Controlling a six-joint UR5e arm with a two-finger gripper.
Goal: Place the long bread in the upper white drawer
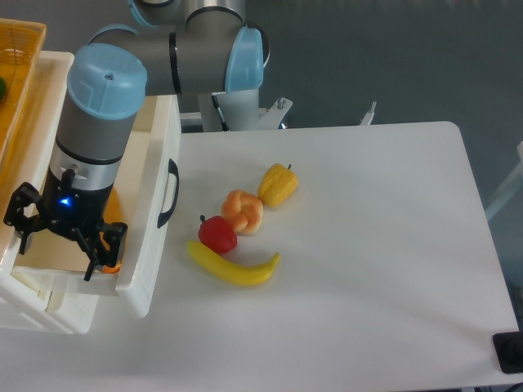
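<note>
Orange bread (112,245) shows inside the drawer (155,155) beneath our gripper (69,245); the jaws are open and do not grasp it, so we lift straight.

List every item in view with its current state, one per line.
upper white drawer: pulled open.
claw: held just above the drawer; open.
long bread: orange sliver visible in the drawer beside the claw.
banana: lying on table.
red apple: on table, touching banana.
round bun: on table.
yellow pepper: on table.
</note>
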